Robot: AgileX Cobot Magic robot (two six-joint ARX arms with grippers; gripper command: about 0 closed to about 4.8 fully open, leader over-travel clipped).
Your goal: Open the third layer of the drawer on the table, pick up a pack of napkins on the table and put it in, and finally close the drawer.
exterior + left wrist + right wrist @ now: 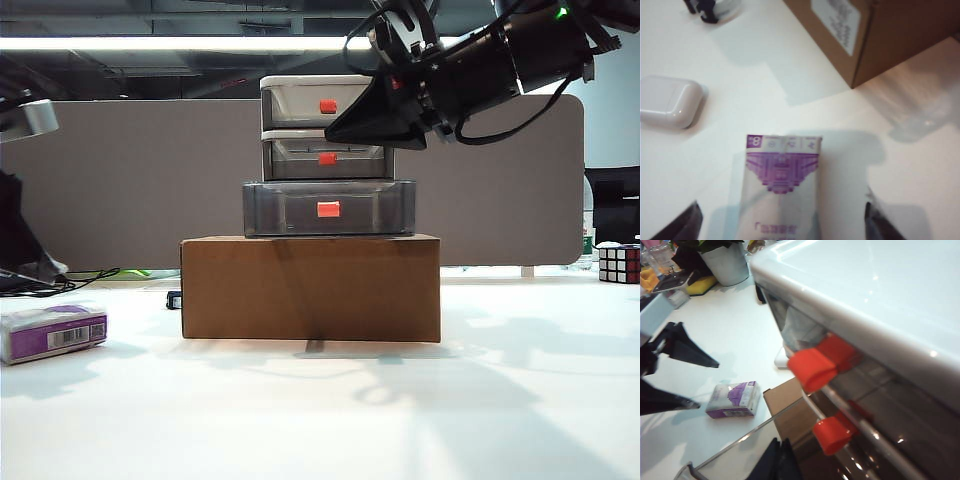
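Observation:
The drawer point(330, 155) stands on a brown cardboard box. The third layer point(380, 208), smoky grey with a red handle point(328, 209), is pulled out in front of the two above; its clear rim point(740, 439) shows in the right wrist view. The pack of napkins point(55, 333), purple and white, lies flat on the table point(320, 420) at the far left. My left gripper point(782, 222) is open above it, its dark fingers point(682, 225) wide on either side of the pack point(782, 185). My right gripper point(335, 130) is shut and empty, hovering before the upper drawers.
The cardboard box point(310, 288) fills the table's middle. A small white oval case point(670, 102) lies near the pack. A Rubik's cube point(618, 263) sits at the far right, and a plant pot point(725, 262) and clutter stand beyond the pack. A grey partition closes off the back.

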